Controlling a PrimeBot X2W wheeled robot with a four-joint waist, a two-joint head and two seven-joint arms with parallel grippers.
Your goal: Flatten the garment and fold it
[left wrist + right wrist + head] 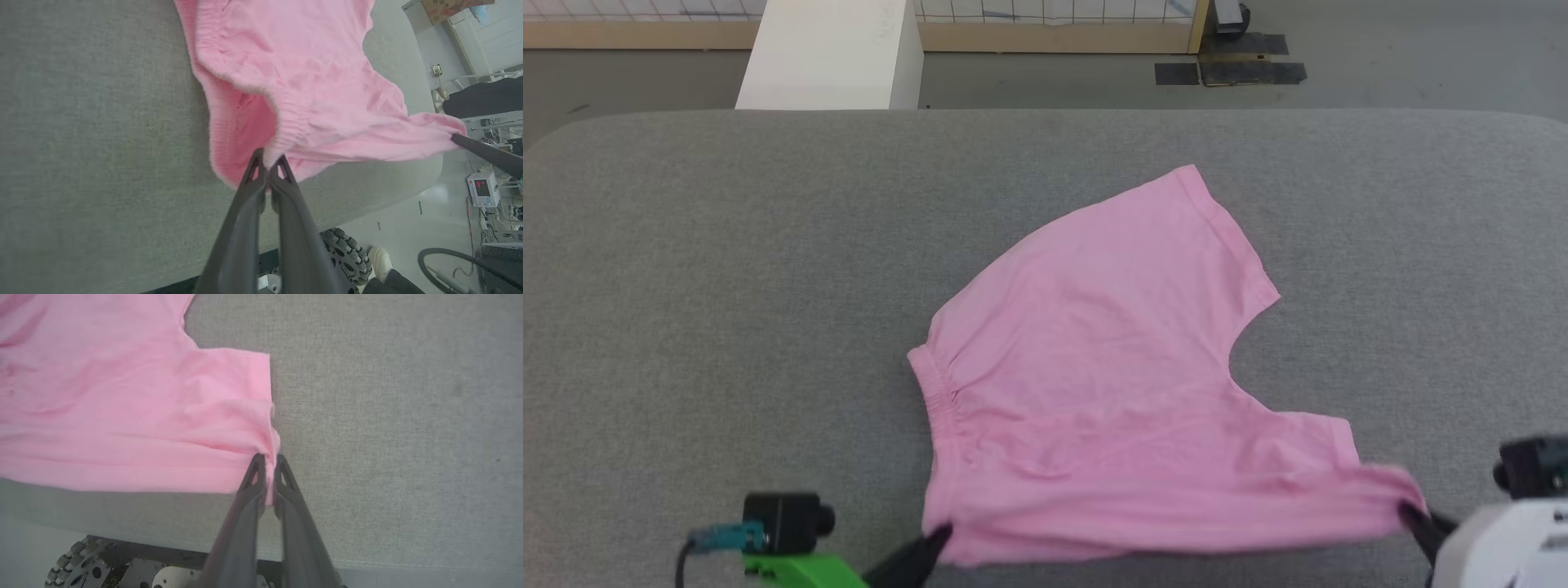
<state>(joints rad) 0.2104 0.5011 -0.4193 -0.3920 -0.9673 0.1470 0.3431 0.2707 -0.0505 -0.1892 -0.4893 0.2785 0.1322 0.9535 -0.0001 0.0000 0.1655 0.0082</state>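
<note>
Head view has the garment (1094,384) lying on the grey table (727,286), right of centre and reaching down to the bottom of the frame. Its gathered waistband (935,400) is on the left side, running roughly up and down the frame, so the legs point away to the right. One leg fans up toward the upper right and lies flat. The other runs along the bottom toward the lower right. The long axis goes left to right, along the bottom edge of the cloth, which is pulled into a straight line between the two grippers.

At the lower left, the left gripper (939,535) meets the bottom end of the waistband. At the lower right, the right gripper (1409,510) meets the bunched hem corner of the lower leg. A white box (833,53) stands beyond the table at the top.

From the head camera I can't judge the fingers. The wrist views settle it. In the left wrist view the fingers are pinched together on the ribbed waistband, whose opening gapes just above the tips. That view also shows the other gripper's dark finger on the far corner, a studded wheel (347,255) and a pale shoe (380,259) on the floor. In the right wrist view the fingers are clamped on gathered hem cloth, with a strip of the table showing under the stretched edge.
</note>
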